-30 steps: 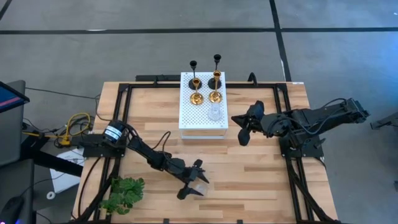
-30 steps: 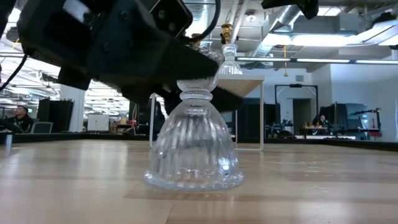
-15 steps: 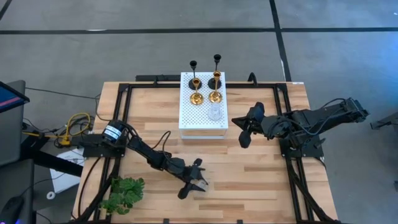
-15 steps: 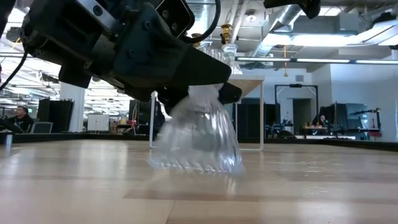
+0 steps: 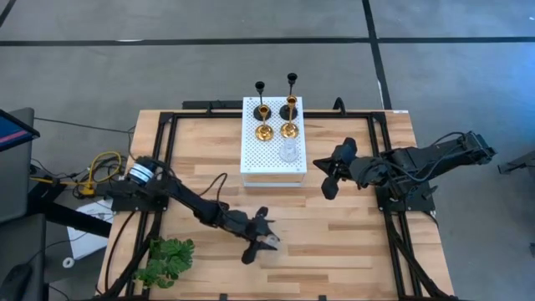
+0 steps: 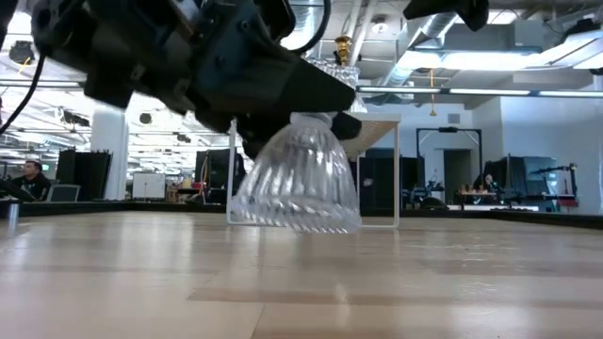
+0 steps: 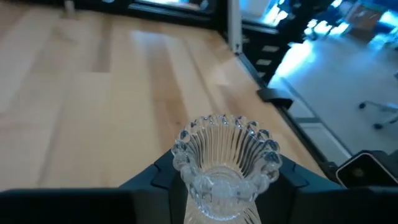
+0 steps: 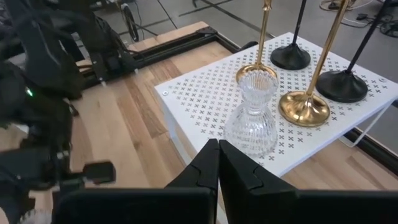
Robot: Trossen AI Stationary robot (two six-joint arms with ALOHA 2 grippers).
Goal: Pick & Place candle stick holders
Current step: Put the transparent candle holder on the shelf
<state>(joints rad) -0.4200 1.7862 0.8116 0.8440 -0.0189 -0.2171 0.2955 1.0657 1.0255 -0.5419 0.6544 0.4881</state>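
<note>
A clear glass candle stick holder point(image 6: 297, 184) hangs just above the table near its front edge, with my left gripper point(image 5: 266, 241) shut on it. In the left wrist view its beaded cup point(image 7: 225, 149) rises between my fingers. A second glass holder point(image 8: 252, 115), two gold ones point(image 5: 288, 130) and two tall black ones point(image 5: 292, 79) stand by their bases on the white perforated board point(image 5: 251, 159). My right gripper point(image 5: 328, 180) hovers shut to the right of the board, holding nothing. My left gripper pinches the holder's narrow neck point(image 7: 217, 193), between its cup and its bell-shaped foot, with one finger point(image 7: 149, 180) on each side. The fingers come in about level from the table's left. The holder is clear of the table, foot point(image 6: 294, 218) down and tilted.
A green leafy plant point(image 5: 165, 259) lies at the near left corner, close to my left arm. Yellow cables point(image 5: 100, 171) hang off the left edge. Bare wood stretches between the board and the front edge.
My left gripper has shut on the glass holder's neck, risen a little and rolled slightly. The holder, which stood on the table, has tipped and been lifted clear; it now hangs tilted.
</note>
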